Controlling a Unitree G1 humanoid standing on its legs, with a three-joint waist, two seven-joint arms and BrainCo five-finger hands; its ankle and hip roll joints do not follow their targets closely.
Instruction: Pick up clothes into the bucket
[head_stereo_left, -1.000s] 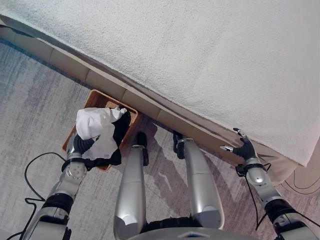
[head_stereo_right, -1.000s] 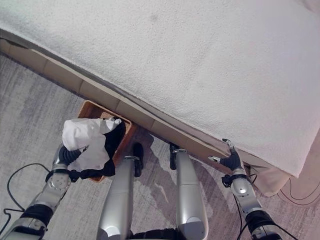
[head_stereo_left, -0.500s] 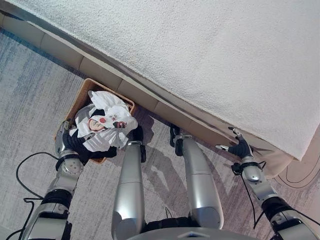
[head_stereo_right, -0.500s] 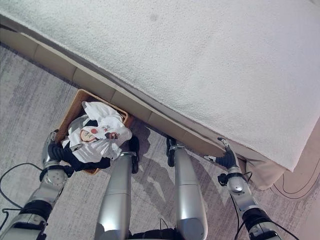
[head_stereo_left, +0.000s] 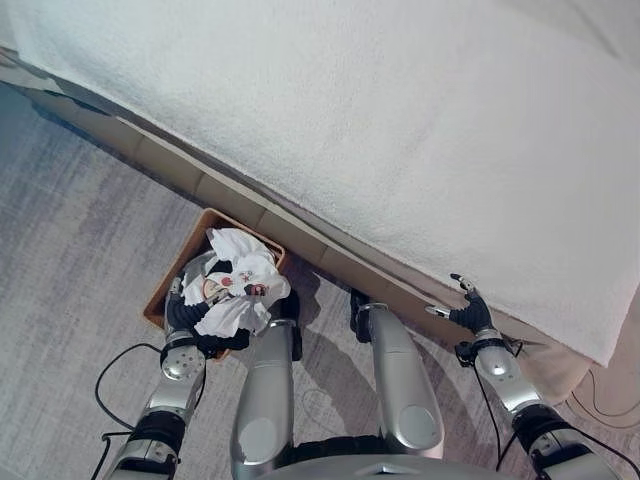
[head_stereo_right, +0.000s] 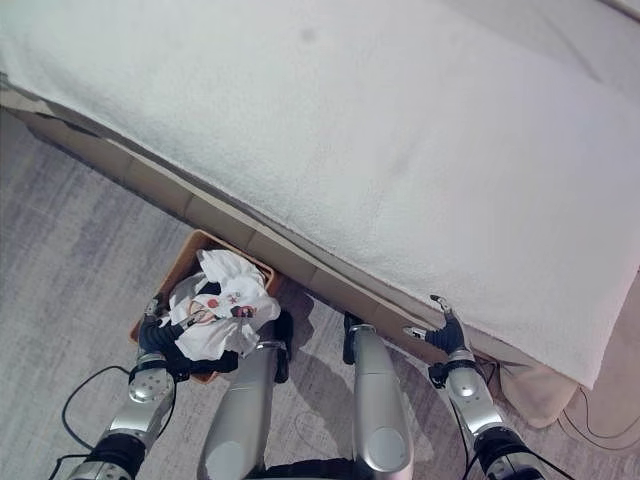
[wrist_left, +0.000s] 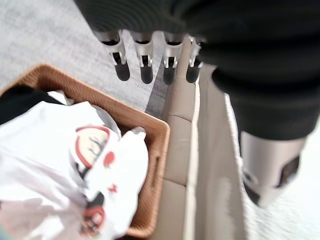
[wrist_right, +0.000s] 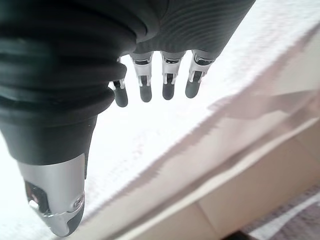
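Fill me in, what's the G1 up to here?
It's clearing clothes into a wicker basket on the carpet beside the bed. A white printed garment lies piled over dark clothes in the basket, heaped above its rim. The left hand sits at the basket's edge, fingers straight and holding nothing. The right hand hangs open by the bed's edge.

Left hand (wrist_left: 150, 65) hangs open, fingers straight, above a wicker basket (wrist_left: 150, 150) heaped with white printed clothes (wrist_left: 75, 175) at lower left, beside a beige bed base (wrist_left: 180, 150).
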